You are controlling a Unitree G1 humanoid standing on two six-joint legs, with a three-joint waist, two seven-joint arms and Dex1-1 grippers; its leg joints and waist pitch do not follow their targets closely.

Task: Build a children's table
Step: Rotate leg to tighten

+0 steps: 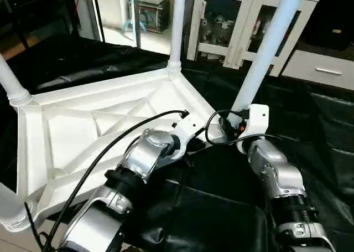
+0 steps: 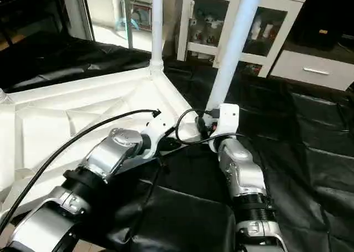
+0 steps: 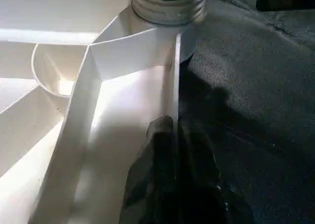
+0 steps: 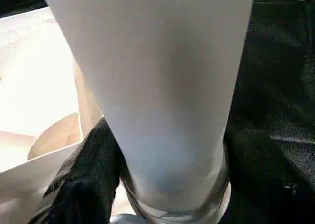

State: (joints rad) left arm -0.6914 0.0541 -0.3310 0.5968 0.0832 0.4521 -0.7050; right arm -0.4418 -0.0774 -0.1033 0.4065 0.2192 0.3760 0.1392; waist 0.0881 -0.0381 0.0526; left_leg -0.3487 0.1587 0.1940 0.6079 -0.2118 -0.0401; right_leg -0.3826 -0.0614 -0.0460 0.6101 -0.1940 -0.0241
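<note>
1. The children's table top [image 1: 99, 124] lies upside down on a black sheet [image 1: 221, 196] covering the floor, its ribbed X-braced underside facing up.
2. Legs stand in its corner sockets: a far leg [image 1: 177, 25] rises upright, a left leg [image 1: 10, 83] leans out of frame, and a near-left leg [image 1: 11, 207] shows at the bottom corner.
3. The right-corner leg [image 1: 268, 47] tilts away to the right, its base at the socket beside both wrists.
4. The left pincer [image 3: 172, 150] is closed astride the top's thin edge wall [image 3: 175, 86], one black finger on each side, just short of the corner socket.
5. The right pincer [image 4: 147, 184] holds the right-corner leg near its ringed base; a black finger [image 4: 83, 179] presses its side.
6. A white glass-door cabinet [image 1: 243, 25] stands behind, well apart from the work.
</note>
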